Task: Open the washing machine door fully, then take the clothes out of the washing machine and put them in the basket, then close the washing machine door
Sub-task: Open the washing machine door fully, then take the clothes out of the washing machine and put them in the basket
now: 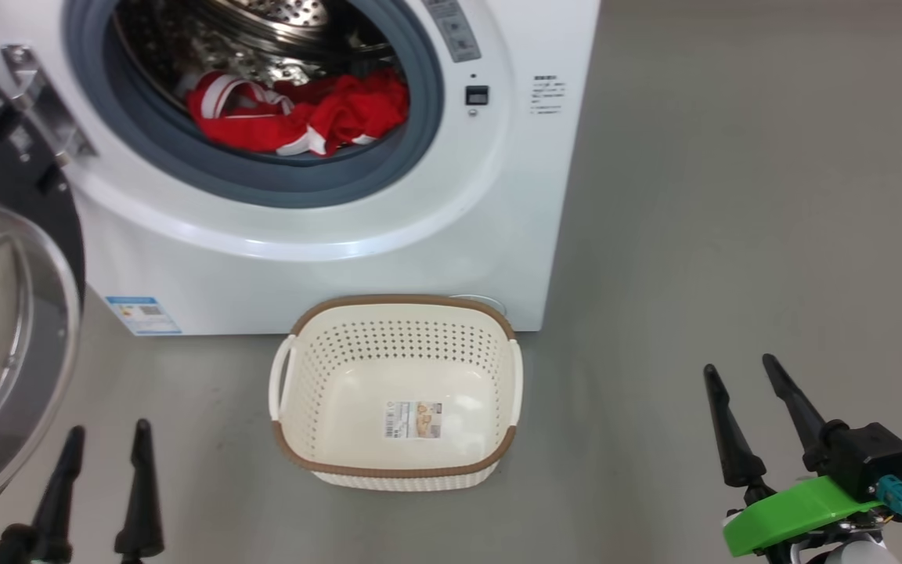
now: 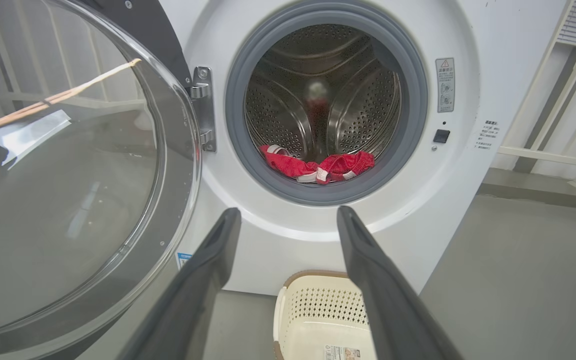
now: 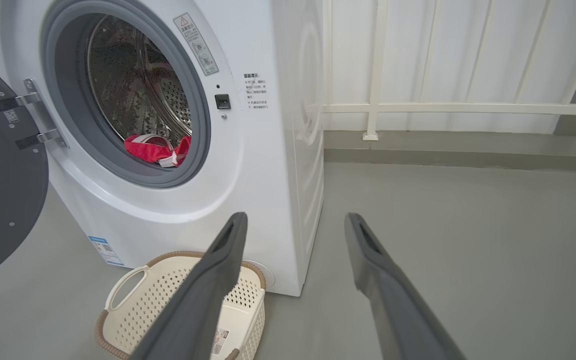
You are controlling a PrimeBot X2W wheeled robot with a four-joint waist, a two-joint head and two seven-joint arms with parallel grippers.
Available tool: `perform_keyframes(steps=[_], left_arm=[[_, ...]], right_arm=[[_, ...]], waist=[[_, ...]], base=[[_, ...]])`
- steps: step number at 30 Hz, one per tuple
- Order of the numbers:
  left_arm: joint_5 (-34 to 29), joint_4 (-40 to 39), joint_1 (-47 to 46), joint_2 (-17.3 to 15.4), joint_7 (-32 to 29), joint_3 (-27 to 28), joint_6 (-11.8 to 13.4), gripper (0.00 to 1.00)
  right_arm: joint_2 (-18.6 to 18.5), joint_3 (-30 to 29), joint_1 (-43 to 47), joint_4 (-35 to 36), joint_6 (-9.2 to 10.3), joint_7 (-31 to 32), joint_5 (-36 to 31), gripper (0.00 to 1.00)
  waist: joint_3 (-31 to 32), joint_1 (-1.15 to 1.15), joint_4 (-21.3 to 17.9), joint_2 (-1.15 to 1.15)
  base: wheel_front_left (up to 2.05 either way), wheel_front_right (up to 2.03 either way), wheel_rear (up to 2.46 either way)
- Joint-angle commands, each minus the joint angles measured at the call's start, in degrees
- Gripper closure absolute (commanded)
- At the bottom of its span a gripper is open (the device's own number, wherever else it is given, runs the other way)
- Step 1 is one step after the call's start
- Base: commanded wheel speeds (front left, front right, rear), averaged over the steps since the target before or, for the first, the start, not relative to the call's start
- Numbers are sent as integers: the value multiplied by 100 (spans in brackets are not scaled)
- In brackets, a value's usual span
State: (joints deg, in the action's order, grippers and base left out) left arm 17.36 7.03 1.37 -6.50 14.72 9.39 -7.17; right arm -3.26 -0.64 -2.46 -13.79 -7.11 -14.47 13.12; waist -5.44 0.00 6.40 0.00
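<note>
Left gripper (image 1: 108,429) & right gripper (image 1: 738,365) both spread wide, empty; red clothes (image 1: 302,117) lie at drum (image 1: 279,23) front above empty basket (image 1: 396,301), washing machine door (image 1: 5,329) open at left; loose fabric may snag grey seal (image 1: 263,184), missing basket.

No wording legible, only a warning sign

The washer (image 2: 433,190) has a grey label (image 2: 445,84) with a warning triangle (image 2: 444,63), a print block (image 2: 488,135) and a blue label (image 1: 142,314). The basket (image 1: 396,301) holds a sticker (image 1: 413,420). All the text is too small to read.
</note>
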Motion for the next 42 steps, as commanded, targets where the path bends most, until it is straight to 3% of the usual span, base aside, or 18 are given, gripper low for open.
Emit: perform_keyframes(steps=[1,15,42], left_arm=[[128,-259,-23,-154,28,54,-32,0],[665,-464,29,-384,28,-600,-32,0],[841,-446,-38,-469,28,-712,-32,0]], right_arm=[[-23,44,-19,181,-37,-52,38,0],[16,-299,155,324,-37,-52,49,0],[36,-331,207,340,-37,-52,27,0]], waist=[[-10,0,-153,0],[-121,0,-628,0],[-88,0,-582,0]], base=[[0,0,0],[0,0,0],[13,-13,0]])
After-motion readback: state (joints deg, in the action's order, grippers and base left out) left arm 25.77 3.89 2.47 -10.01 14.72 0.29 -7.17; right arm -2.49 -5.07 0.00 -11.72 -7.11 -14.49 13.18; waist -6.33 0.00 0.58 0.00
